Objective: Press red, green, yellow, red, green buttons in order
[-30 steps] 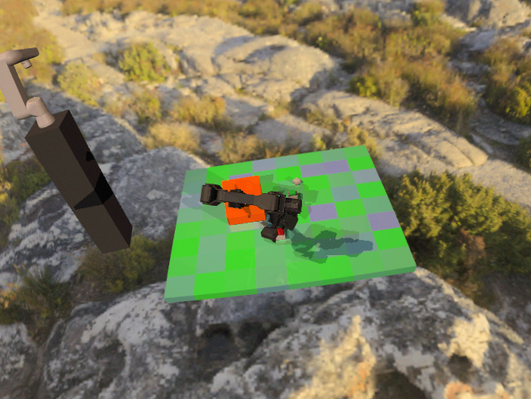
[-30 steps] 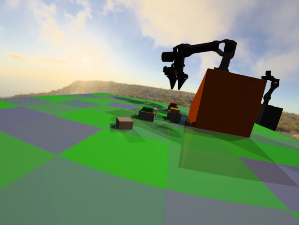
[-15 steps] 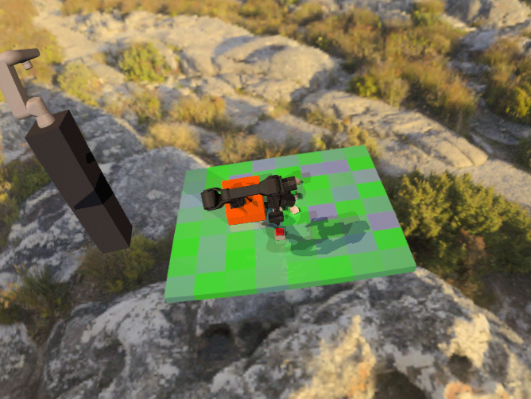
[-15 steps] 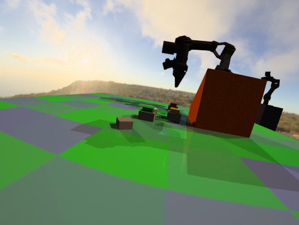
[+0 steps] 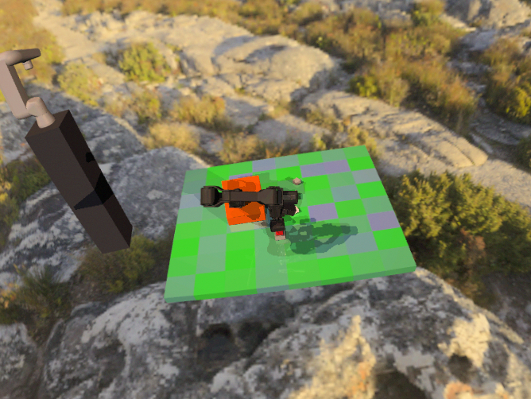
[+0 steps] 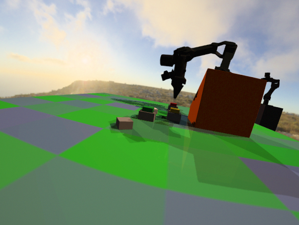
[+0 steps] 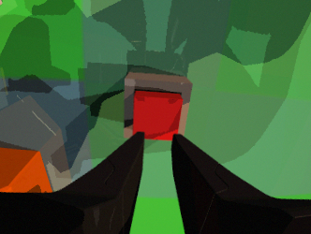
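The red button [image 5: 280, 233] [image 6: 173, 104] [image 7: 156, 112] sits raised on its grey housing. My gripper [image 5: 277, 227] [image 6: 174, 97] [image 7: 158, 139] points down above it, its tips clear of the cap in the exterior view. In the wrist view the fingertips are drawn together to a narrow gap with nothing between them, over the cap's near edge. The yellow button [image 6: 174, 110] stands near the orange box, in front of the red one. The green button [image 6: 148, 109] stands farther left. Both are hidden under the arm in the top view.
A pinkish block [image 5: 296, 181] [image 6: 124, 123] lies in front and to the left of the green button. A pale block [image 5: 296, 210] [image 6: 155, 110] shows partly behind the green button's housing. The orange box [image 5: 246, 216] [image 6: 229, 104] [image 7: 19, 170] carries my arm. A dark pillar [image 5: 81, 171] with another arm stands off the table.
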Tool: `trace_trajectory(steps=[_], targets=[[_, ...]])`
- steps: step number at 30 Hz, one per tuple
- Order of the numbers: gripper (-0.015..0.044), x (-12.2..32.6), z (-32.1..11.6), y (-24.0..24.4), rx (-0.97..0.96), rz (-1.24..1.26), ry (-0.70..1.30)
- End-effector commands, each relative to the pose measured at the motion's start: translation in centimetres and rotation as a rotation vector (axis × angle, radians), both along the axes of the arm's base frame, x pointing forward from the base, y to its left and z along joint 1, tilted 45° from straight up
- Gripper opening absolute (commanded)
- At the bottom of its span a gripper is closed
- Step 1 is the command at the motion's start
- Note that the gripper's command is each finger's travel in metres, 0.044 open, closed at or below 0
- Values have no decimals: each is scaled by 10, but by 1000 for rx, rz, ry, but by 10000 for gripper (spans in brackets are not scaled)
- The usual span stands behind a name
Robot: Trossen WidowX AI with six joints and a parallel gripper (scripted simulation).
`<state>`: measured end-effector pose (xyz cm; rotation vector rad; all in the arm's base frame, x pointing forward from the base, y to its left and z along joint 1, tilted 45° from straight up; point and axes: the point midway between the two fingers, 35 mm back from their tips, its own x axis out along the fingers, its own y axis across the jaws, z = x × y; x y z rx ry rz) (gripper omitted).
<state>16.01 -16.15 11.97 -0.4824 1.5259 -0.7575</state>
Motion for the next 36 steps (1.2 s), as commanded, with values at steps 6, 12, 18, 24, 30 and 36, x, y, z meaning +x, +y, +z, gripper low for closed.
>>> trace_trajectory(steps=[6, 12, 18, 24, 30, 36], targets=[[20, 0, -1, -1, 2, 3, -3], [20, -1, -8, -7, 3, 3, -3], [20, -2, -14, -14, 2, 3, -3], [20, -3, -21, -21, 1, 3, -3], [20, -4, -23, -23, 0, 3, -3], [20, -4, -23, -23, 0, 3, -3]])
